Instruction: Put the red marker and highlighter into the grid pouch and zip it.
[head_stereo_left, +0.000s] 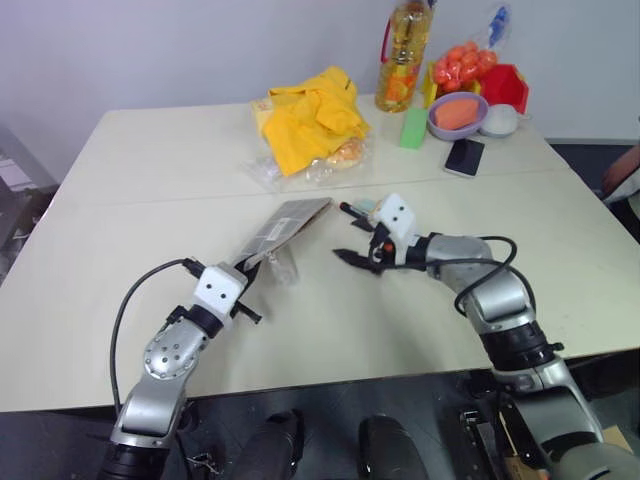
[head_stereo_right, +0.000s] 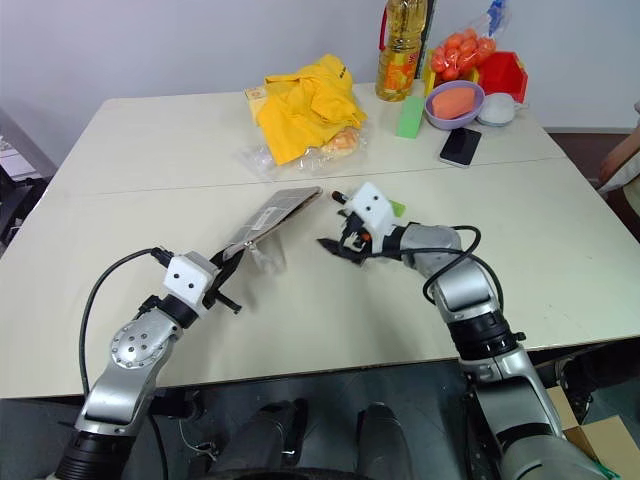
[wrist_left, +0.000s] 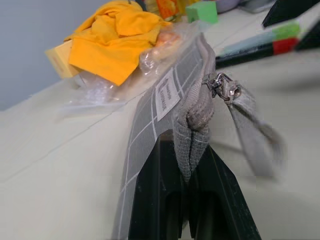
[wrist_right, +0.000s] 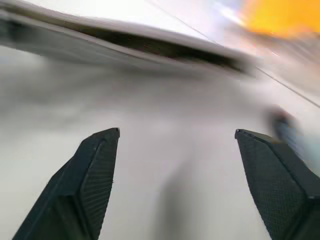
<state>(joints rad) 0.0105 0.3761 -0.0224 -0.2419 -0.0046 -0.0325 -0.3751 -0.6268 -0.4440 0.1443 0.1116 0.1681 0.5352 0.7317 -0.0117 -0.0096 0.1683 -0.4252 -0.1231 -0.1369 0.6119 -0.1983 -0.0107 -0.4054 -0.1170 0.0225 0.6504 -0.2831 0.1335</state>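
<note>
The left pincer (wrist_left: 192, 200) is clamped on the near end of the pouch (head_stereo_left: 285, 225), its two black fingers (wrist_left: 150, 200) pressed on either side of the grey zip seam. The pouch is lifted edge-up off the tabletop (head_stereo_left: 150, 240), tilted, with its far corner near the middle of the table; the white label faces out on the grid side, and the zip pull with its grey strap (wrist_left: 255, 135) hangs loose beside the fingers.

The right pincer (wrist_right: 175, 145) stands wide open and holds nothing, its fingers (wrist_right: 85, 180) spread over bare tabletop just to the right of the pouch, pointing toward it. The pouch's dark opening shows across its view.

Just behind the right pincer, the marker (wrist_left: 250, 50) lies flat on the tabletop, black barrel with a red end, and the highlighter (wrist_left: 260, 37) lies alongside it, touching or nearly so, green cap at the same end. Both are outside the pouch.

Farther back sit a yellow cloth (head_stereo_left: 310, 115) on clear plastic wrap, a green block (head_stereo_left: 413, 128), a phone (head_stereo_left: 465, 157), a bowl (head_stereo_left: 457, 115) and an oil bottle (head_stereo_left: 402, 60).
</note>
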